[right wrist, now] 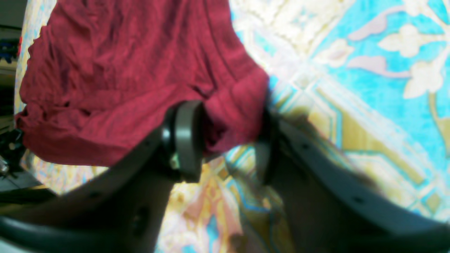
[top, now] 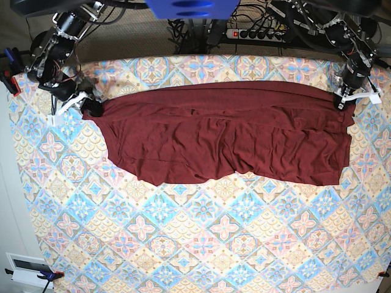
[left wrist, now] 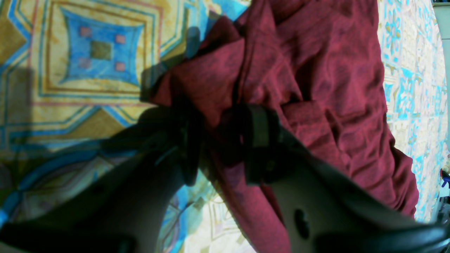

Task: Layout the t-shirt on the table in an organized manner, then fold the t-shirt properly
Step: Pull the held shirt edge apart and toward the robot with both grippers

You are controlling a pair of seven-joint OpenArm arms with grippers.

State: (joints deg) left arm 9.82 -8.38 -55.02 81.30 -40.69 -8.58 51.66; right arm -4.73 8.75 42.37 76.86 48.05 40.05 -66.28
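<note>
The t-shirt, a plain dark maroon garment, lies stretched sideways across the far half of the bench, which is covered by a cloth of pastel blue, pink and cream floral tiles. In the base view the cloth reaches from one gripper to the other, its far edge running fairly straight and its near edge wavy and wrinkled, with many creases across the middle. The left gripper sits at the shirt's corner on the right side of the base view. In the left wrist view its two dark fingers stand part open with a bunched fold of maroon fabric between them; the fabric touches both fingers, yet it is not clear from the picture whether it is pinched tight or only lying in the gap. The right gripper sits at the opposite corner, on the left side of the base view. In the right wrist view its fingers are also part open, set on either side of a rolled edge of the shirt, which fills most of the gap and presses against both of them; whether they clamp it firmly cannot be told. The right wrist view is blurred. Beyond the bench's far edge a power strip lies among cables.
</note>
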